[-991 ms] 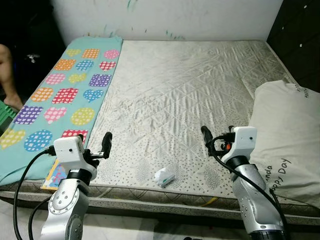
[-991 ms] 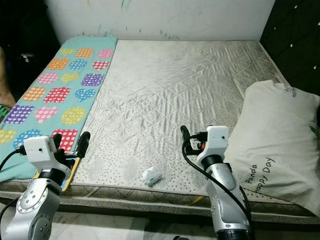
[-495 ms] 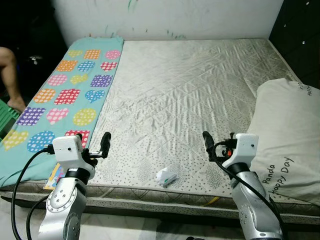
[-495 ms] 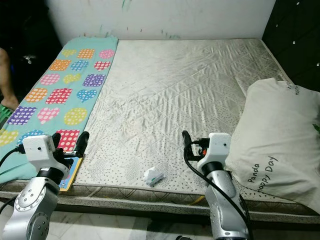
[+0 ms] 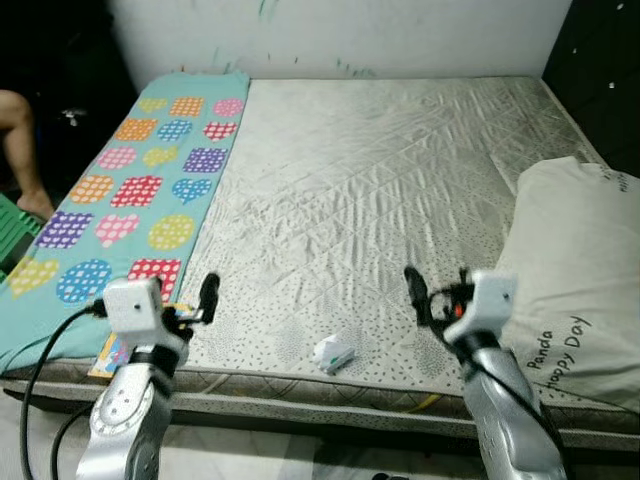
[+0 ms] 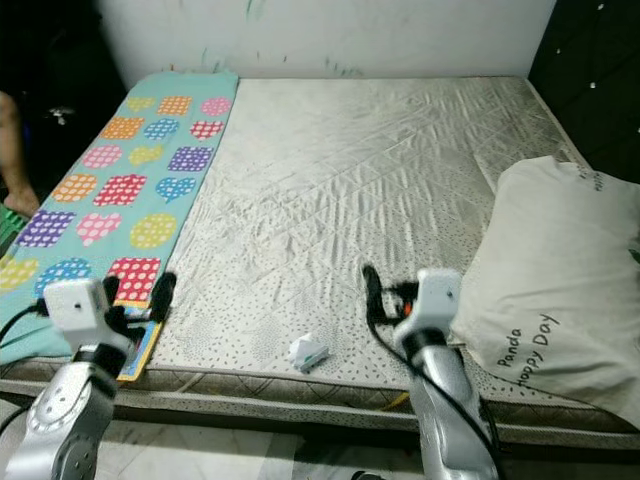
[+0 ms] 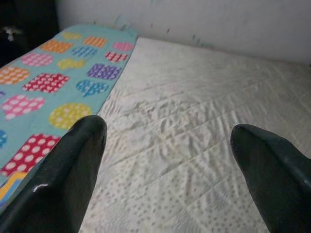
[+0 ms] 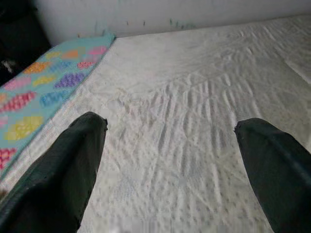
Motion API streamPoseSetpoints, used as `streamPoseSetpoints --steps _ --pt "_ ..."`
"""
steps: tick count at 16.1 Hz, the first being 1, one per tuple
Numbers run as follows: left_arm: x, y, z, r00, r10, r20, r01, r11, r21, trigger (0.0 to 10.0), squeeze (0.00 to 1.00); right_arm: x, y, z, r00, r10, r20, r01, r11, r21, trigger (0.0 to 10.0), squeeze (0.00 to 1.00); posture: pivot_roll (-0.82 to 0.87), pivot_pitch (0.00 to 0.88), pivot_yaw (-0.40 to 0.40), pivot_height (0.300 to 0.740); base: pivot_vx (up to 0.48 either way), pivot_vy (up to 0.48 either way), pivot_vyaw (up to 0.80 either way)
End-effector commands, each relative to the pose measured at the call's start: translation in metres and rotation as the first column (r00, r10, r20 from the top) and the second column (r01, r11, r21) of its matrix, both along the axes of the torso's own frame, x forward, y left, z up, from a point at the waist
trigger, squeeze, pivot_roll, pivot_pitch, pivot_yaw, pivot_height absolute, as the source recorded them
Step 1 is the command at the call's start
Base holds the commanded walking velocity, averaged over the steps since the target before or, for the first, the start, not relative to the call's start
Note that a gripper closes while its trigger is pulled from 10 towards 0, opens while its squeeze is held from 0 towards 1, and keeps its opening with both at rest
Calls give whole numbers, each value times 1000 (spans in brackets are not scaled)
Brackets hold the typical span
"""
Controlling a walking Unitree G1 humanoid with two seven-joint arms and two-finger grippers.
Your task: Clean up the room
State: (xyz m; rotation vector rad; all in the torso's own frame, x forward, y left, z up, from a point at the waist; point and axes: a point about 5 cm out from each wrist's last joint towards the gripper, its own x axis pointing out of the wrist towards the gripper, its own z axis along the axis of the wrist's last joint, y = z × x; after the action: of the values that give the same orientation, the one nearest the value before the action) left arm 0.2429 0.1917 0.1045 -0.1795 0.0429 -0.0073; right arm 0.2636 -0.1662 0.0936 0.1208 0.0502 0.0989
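Note:
A small crumpled white scrap (image 5: 332, 352) lies on the bare quilted mattress (image 5: 380, 170) near its front edge, between my two arms. My left gripper (image 6: 137, 294) hovers open over the front left corner, beside the teal patchwork blanket (image 5: 130, 180). My right gripper (image 5: 436, 295) is open too, to the right of the scrap and just left of the pillow (image 5: 575, 270). Both wrist views look along spread fingers (image 7: 77, 160) (image 8: 73, 160) at mattress, with nothing between them.
A colourful flat book or card (image 5: 110, 352) sits at the blanket's front edge under my left arm. A green basket (image 5: 12, 232) and a person's leg (image 5: 18, 115) are at the far left. A white wall closes the far side and a dark panel the right.
The whole picture has shifted a little and is blurrier, so the camera moved. Both grippers stay open and hold nothing; the scrap lies where it was.

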Motion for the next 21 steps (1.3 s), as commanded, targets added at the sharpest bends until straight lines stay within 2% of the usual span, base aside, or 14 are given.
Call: streamPoseSetpoints --steps 1,3,4,6,11,12,15,17,19,20,21 --pt "-1 2 -1 1000 4 -10 -4 1000 -3 10000 0 -5 -1 2 1000 6 2 -6 1000 -2 10000 0 -79 105 74 740 0 0 0" --pt "4 -8 -2 999 -37 -17 36 999 -5 10000 0 -8 -9 6 999 -46 19 46 999 -4 10000 0 -95 108 117 740 0 0 0" --pt "14 -14 2 996 -87 -9 87 996 -5 10000 0 -9 -17 6 993 -116 30 116 993 6 10000 0 -107 106 153 740 0 0 0" --pt "17 -9 4 997 -78 -1 78 997 1 10000 0 -14 -21 7 990 -140 34 140 990 10 10000 0 -109 86 155 740 0 0 0" --pt "3 7 -1 1000 -8 -14 8 1000 11 10000 0 -31 -20 6 997 -76 19 76 997 -10 10000 0 -90 77 102 740 0 0 0" --pt "-2 9 -4 1000 18 -22 -18 1000 6 10000 0 -24 -16 6 997 -70 27 71 997 -27 10000 0 -71 71 93 740 0 0 0" --pt "1 6 -1 1000 16 -4 -16 1000 10 10000 0 0 -4 11 997 -53 60 56 997 -44 10000 0 -24 46 75 740 0 0 0" --pt "0 12 7 998 57 31 -57 998 17 10000 0 16 8 12 998 -3 58 6 999 -38 10000 0 10 34 33 740 0 0 0" --pt "-5 19 7 994 107 36 -107 994 19 10000 0 23 16 12 998 47 49 -46 998 -31 10000 0 43 25 -17 740 0 0 0" --pt "-15 22 4 988 148 34 -148 989 17 10000 0 31 26 12 994 99 46 -98 995 -25 10000 0 62 27 -49 740 0 0 0" --pt "-17 21 3 988 150 33 -150 989 16 10000 0 33 28 11 993 107 47 -106 994 -25 10000 0 64 24 -52 740 0 0 0"
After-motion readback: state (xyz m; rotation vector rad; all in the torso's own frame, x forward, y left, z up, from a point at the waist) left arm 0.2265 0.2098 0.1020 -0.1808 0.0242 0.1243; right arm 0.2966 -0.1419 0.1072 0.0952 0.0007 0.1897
